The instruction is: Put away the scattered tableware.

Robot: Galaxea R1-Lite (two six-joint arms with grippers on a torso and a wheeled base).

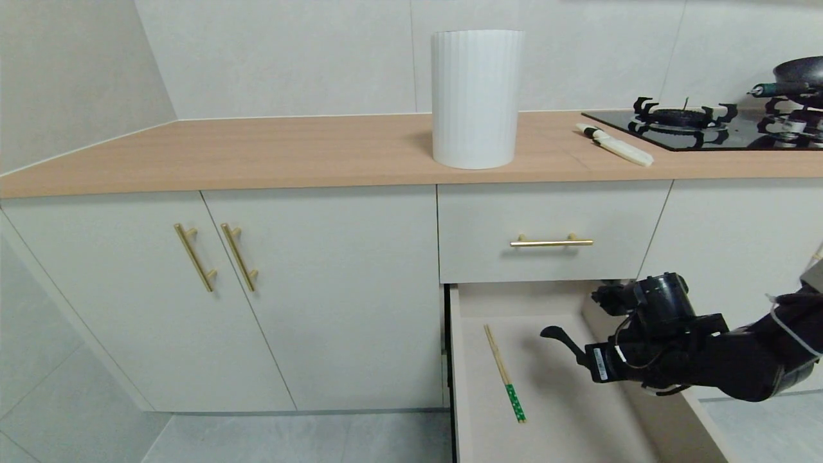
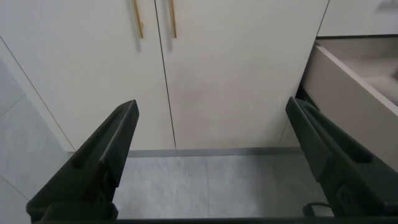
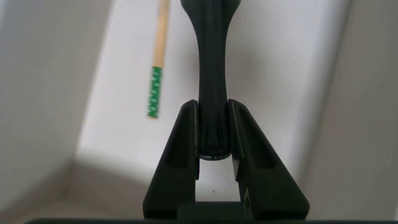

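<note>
Right gripper (image 1: pixel 588 357) above open drawer (image 1: pixel 460 360), jaws clenched on handle of black utensil (image 1: pixel 558 335); utensil head pointing toward 9 o'clock, clear of the drawer floor. Chopsticks (image 1: pixel 505 374) with green ends lying flat on drawer floor, at 9 o'clock of the utensil, apart from it. Left gripper (image 2: pixel 210 112) low before closed cabinet doors (image 2: pixel 217 74), jaws released, nothing between them. On tabletop (image 1: pixel 289 151): white ribbed canister (image 1: pixel 476 96) upright; at its 3 o'clock, white knife (image 1: pixel 614 145) lying just beside hob (image 1: pixel 707 125).

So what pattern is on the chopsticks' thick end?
Green with pale dots on the chopsticks; clearest in right wrist view.
</note>
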